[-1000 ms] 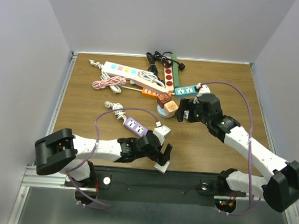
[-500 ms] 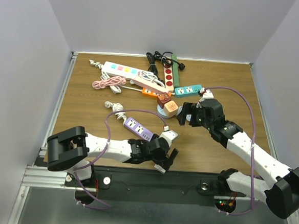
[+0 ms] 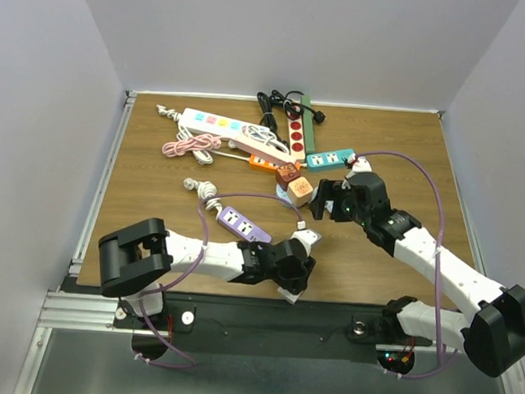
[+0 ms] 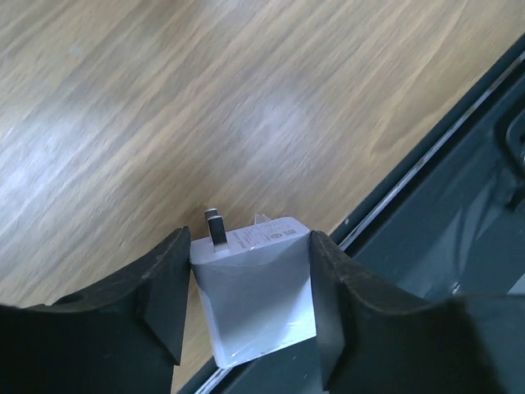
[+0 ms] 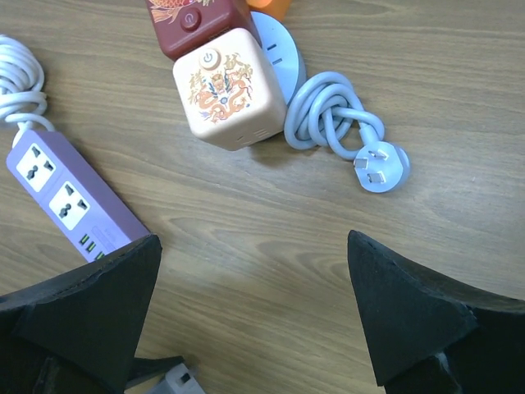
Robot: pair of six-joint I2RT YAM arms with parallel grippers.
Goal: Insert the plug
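Observation:
A white plug lies at the table's near edge, its metal prongs pointing out over the wood. My left gripper has closed on it, a black finger pressed against each side. From above the plug shows just below the left gripper. A purple power strip lies to the left of it and also shows in the right wrist view. My right gripper hangs open over bare wood, nothing between its fingers, near a cream cube socket.
A heap of power strips fills the back: white, red, teal, orange, with a pink cable. A light blue round plug on a coiled cord lies by the cubes. A black rail borders the near edge.
The left gripper slid right along the near edge, came down over the white plug and closed its fingers on it. The right arm has barely shifted.

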